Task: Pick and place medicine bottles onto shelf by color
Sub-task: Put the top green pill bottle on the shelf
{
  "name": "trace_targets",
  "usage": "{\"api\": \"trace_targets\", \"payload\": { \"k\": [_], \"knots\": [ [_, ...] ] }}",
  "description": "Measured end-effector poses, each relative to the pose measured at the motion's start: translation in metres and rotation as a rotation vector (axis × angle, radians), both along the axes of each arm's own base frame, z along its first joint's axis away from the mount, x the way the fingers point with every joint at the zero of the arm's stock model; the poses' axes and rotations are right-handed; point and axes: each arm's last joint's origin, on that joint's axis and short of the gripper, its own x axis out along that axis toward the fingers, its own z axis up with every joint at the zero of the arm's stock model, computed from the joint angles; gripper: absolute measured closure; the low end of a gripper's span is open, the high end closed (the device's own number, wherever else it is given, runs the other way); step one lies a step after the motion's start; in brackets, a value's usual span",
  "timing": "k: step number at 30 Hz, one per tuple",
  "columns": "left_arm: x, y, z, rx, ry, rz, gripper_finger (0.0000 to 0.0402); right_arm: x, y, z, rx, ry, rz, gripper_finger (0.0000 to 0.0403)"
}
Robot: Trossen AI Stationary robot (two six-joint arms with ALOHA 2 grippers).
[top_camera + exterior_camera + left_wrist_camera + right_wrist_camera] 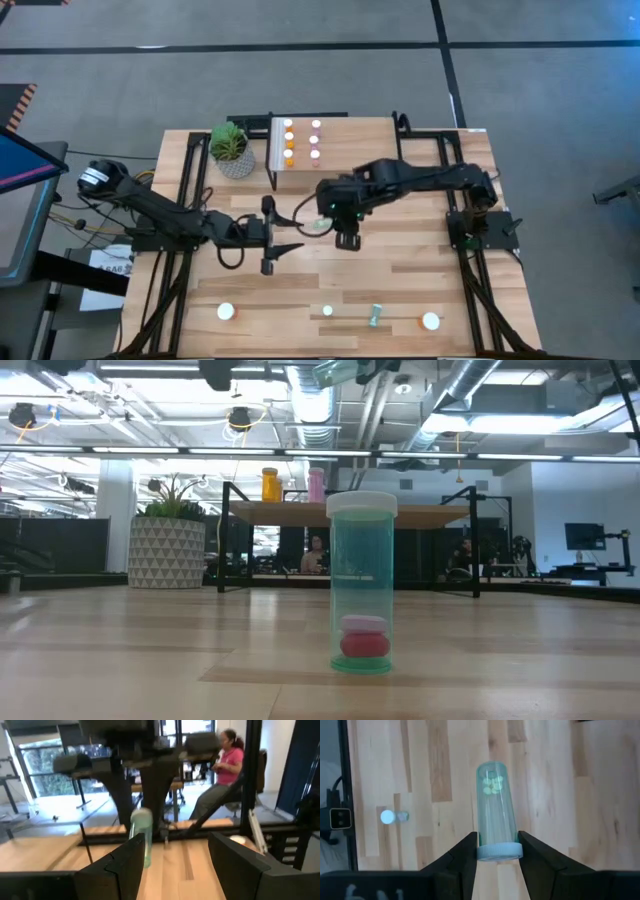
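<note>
slippage looks the risk: the right pincer (496, 851), closed on just the cap end of a teal bottle (495, 805), hangs over the counter (400, 270) short of the shelf (340, 150), while the left pincer (175, 865) waits open nearby.

Teal bottle (496, 810) — gripped, aloft

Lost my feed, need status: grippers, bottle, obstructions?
Right gripper shut on teal bottle, mid-table. Left gripper open, empty, beside it. Shelf holds six bottles. Nothing blocking.
</note>
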Motion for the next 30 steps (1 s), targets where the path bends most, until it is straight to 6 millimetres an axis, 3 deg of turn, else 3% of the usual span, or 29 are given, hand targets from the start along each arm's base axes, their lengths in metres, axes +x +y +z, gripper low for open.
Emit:
{"api": "trace_targets", "payload": {
  "k": [10, 30],
  "knots": [
    [0.025, 0.002, -0.018, 0.002, 0.067, 0.071, 0.0194, 0.005, 0.019, 0.0, 0.009, -0.061, 0.046, 0.0246],
    [0.022, -0.003, -0.005, -0.01, -0.067, 0.11, 0.0194, 0.005, 0.022, 0.0, 0.009, -0.057, 0.055, 0.0246]
  ]
}}
